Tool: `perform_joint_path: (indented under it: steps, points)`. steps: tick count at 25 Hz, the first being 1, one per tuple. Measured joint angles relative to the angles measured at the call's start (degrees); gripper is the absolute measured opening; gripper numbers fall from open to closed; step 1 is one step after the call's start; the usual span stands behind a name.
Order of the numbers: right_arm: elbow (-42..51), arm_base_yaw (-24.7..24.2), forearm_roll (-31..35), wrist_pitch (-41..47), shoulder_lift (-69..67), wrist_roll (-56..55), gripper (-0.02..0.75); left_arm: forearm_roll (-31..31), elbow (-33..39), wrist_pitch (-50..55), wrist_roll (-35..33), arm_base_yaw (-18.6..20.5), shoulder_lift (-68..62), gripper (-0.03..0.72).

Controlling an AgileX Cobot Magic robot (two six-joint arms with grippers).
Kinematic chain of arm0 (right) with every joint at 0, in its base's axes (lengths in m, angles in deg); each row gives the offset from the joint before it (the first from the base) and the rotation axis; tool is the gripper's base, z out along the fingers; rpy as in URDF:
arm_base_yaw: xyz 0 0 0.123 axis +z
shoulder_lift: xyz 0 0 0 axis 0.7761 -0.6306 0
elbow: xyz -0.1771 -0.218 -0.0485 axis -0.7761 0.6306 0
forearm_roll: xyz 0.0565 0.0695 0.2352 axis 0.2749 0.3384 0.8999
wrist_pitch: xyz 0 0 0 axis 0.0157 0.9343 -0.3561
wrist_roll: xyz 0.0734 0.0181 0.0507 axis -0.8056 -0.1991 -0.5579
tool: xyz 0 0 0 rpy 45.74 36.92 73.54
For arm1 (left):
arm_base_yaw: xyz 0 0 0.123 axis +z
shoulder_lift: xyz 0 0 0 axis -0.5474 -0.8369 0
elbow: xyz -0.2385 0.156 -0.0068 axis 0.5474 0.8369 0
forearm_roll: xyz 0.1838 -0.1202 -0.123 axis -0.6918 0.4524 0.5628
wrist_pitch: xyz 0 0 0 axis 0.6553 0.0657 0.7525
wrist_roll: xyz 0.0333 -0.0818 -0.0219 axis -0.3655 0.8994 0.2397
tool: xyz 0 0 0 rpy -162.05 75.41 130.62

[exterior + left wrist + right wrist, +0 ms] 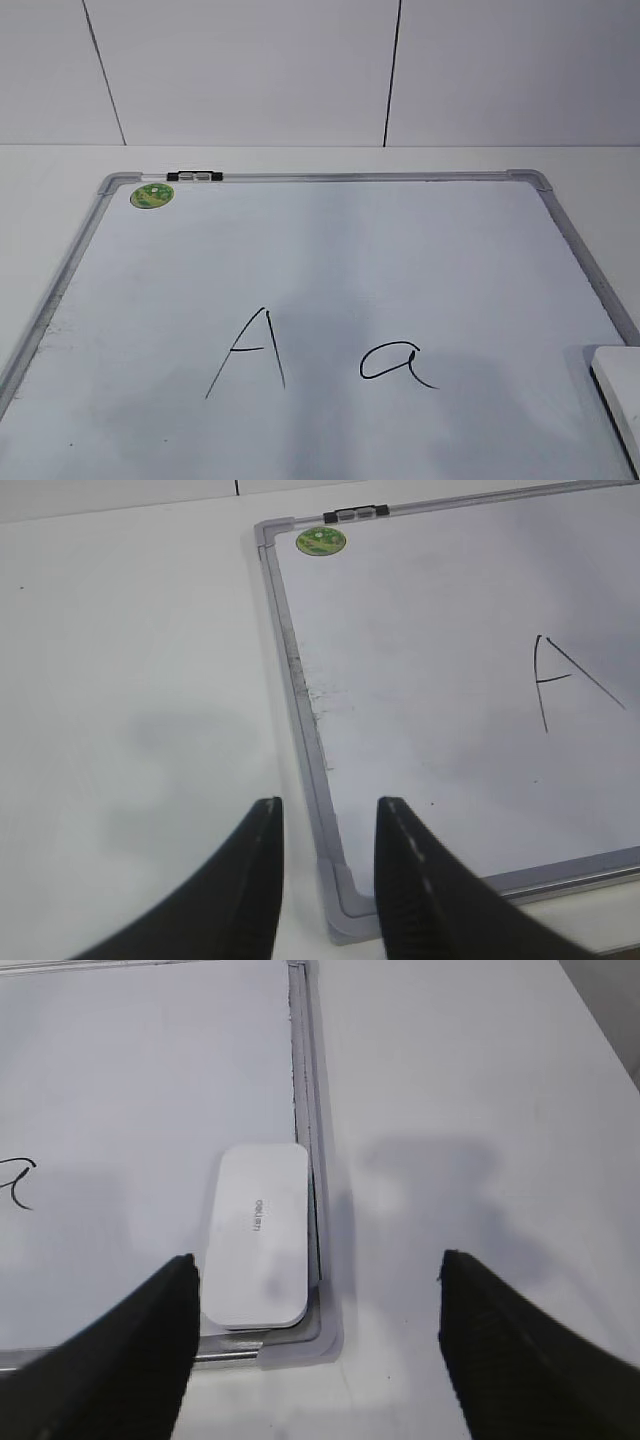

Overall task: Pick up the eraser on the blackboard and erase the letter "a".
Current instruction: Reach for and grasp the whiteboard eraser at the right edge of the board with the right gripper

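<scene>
Near the bench's front right corner, the eraser [258, 1236] lies untouched on the blackboard [330, 250]; the letter "a" [395, 363] remains unwiped. Both the right end effector [315, 1345] and left end effector [328, 875] hang apart, empty; everything is left to do.

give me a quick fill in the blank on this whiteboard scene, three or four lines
1. The white oblong plastic eraser lies on the white dry-erase board by its ____ edge in the exterior view.
2. The round green sticker sits beside the small black-silver ____.
3. The lowercase "a" is drawn to the ____ of the capital "A".
4. The right gripper has its jaws ____.

Missing words: right; clip; right; open
</scene>
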Motion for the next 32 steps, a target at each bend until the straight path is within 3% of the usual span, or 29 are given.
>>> perform_joint_path:
  steps: [13,32]
  points:
    - [-8.54,0.00,2.77,4.62,-16.95,3.33,0.592,0.00,0.00,0.00,0.00,0.00,0.00,0.235]
    - [-9.02,0.00,5.11,5.62,-37.65,5.73,0.606,0.00,0.00,0.00,0.00,0.00,0.00,0.235]
